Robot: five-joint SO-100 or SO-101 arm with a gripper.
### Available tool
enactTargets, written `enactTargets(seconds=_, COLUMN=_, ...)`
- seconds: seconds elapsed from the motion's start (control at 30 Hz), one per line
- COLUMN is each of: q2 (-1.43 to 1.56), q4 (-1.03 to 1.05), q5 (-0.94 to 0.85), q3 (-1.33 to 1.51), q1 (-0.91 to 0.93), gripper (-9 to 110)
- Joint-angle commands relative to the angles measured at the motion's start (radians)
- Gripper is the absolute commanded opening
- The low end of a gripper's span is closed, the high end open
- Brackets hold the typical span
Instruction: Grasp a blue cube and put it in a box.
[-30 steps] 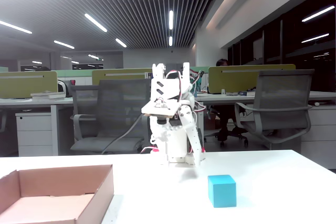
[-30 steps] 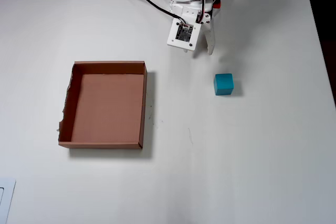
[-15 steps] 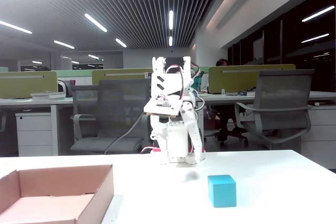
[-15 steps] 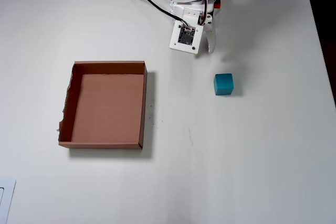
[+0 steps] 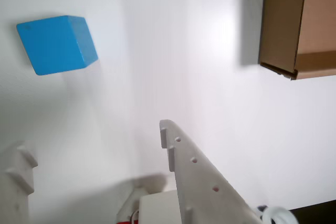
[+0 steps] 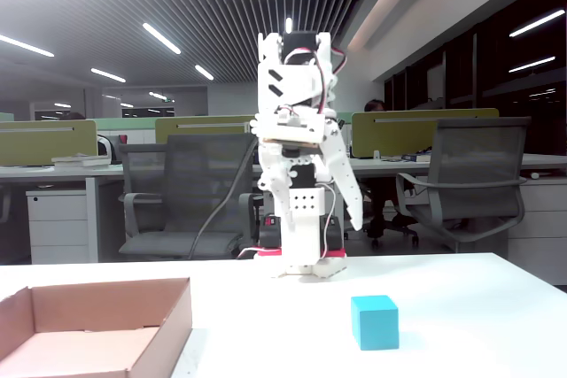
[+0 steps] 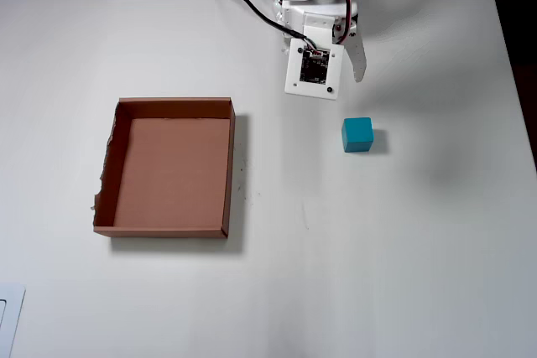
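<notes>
Overhead view, one blue cube (image 7: 357, 134), one box (image 7: 228, 165), fingers (image 5: 89, 150) apart, empty

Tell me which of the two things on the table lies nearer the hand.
The blue cube. In the overhead view it sits just below the hand, while the box lies farther off to the left.

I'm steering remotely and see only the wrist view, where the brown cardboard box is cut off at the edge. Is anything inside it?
Observer: No. In the overhead view the shallow brown cardboard box is empty.
Operator: How does the small cyan-blue cube sit relative to the box?
Observer: Overhead, the small cyan-blue cube sits on the white table to the box's right, well apart from it.
Operator: Is the gripper down at the cube?
Observer: No. In the fixed view the gripper hangs above the table, behind the cube.
</notes>
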Motion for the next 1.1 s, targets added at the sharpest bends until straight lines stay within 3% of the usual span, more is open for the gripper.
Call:
enactTargets(seconds=0.0, q2=-0.098, q4=0.018, q5=-0.015, q3=-0.114, q1=-0.021, gripper=33)
enactTargets(seconds=0.3, q2=-0.348, q4=0.06, q5=0.006, q3=-0.279, q1=-0.084, gripper=37)
enactTargets(seconds=1.07, q2=-0.684, q4=-0.209, q5=0.08, q3=-0.311, q1=-0.163, gripper=36)
